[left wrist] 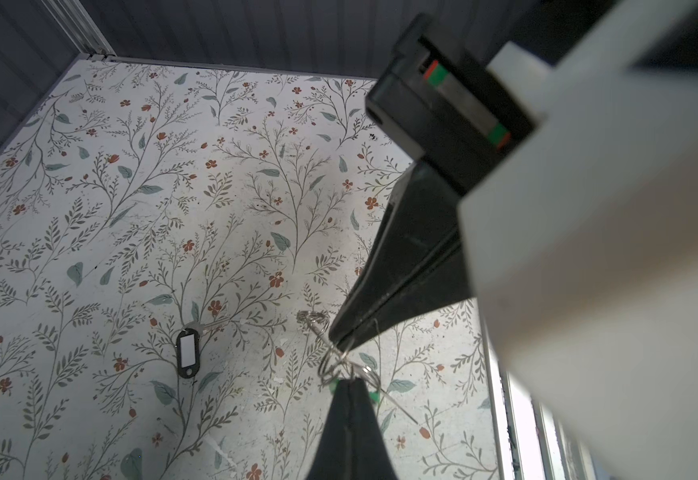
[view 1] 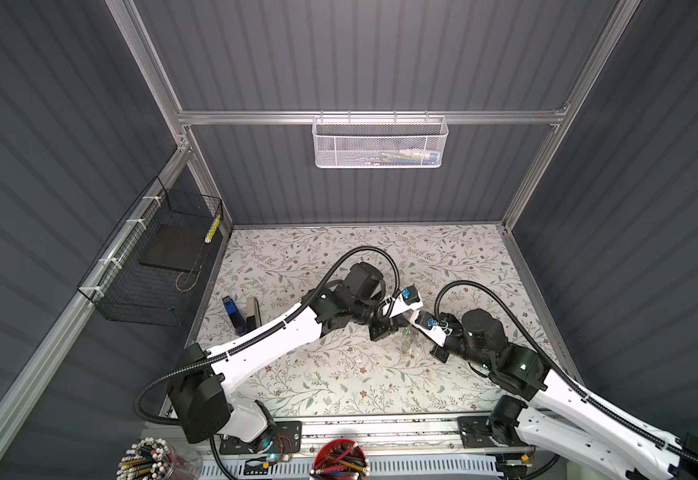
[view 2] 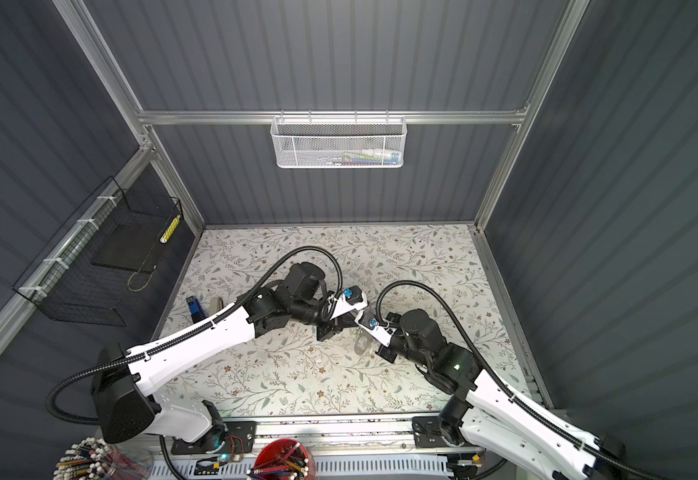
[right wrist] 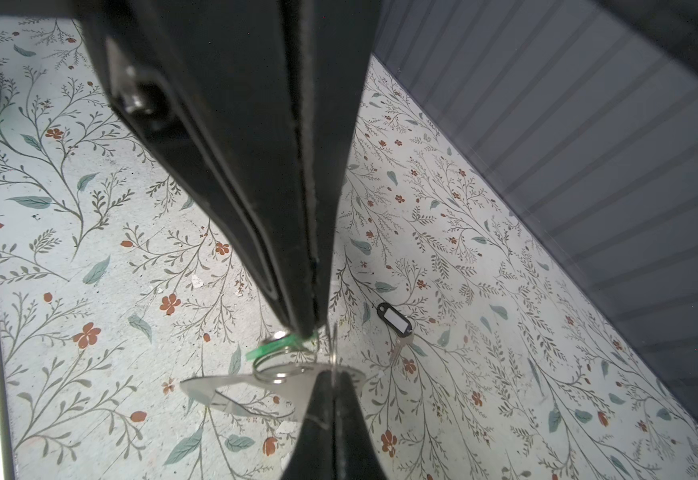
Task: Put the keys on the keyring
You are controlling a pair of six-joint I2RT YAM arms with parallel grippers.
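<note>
Both arms are pointing toward the middle of the tabletop (view 1: 339,382), the left from 8 o'clock and the right from 4 o'clock, and their hands are sitting tip to tip above it. The left hand (left wrist: 345,384) is showing its jaws pressed together, pinching the green tag (right wrist: 270,352) of one key. The right hand (right wrist: 330,377) is likewise pressed together, gripping the keyring (right wrist: 208,388) by its flat edge and holding it clear of the surface. The tag's small wire ring (right wrist: 281,371) is sitting against the keyring; whether it is threaded through cannot be determined. The key with the black-framed tag (left wrist: 186,353) is lying flat on the tabletop, apart from both hands and untouched. In both top views the wrists are covering the hands. A blue object (view 1: 231,311) is lying at the 9 o'clock edge.
</note>
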